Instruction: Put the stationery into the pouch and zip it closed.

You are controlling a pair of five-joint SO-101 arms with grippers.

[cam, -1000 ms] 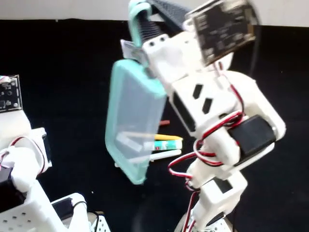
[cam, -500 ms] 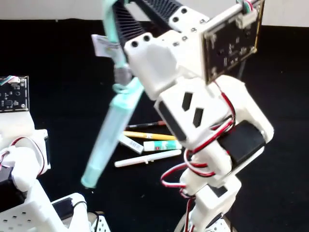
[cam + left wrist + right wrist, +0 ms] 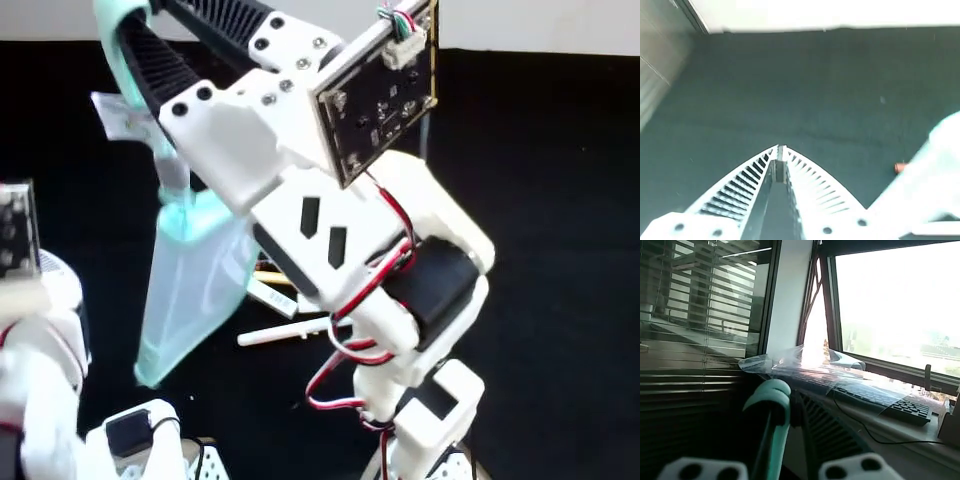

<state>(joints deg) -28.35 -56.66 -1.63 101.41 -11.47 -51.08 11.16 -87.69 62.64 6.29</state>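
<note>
Item: pouch (image 3: 195,290), translucent with teal binding. It hung clear of the surface (image 3: 560,200) from your right pincer (image 3: 789,399), which was clamped narrow on the teal strap at the pouch's top, raised high and aimed away from the surface. Item: stationery (image 3: 272,296), none of it in the pouch. The white pen (image 3: 285,333) and yellow pencil (image 3: 272,279) lay on the surface behind and beneath the hanging pouch, partly hidden by the right arm. Item: left pincer (image 3: 780,150), fingers pressed together on nothing, poised over bare dark surface. Hazards, as judged: the pouch was carried by its strap alone, so a quick move could have swung it or let the strap slide out of the grip. Whether its mouth was unzipped could not be told, and loading a dangling bag with one empty pincer looked unsteady. Lowering the pouch straight down would likely have swept the pens aside or pinned them under it. The pouch's lower corner hung near the left arm (image 3: 40,330), so a reach from that side risked snagging it. Room: you had broad open surface to the right arm's far side. The wall (image 3: 560,22) bounded the far edge, and the arm bases crowded the near edge.
</note>
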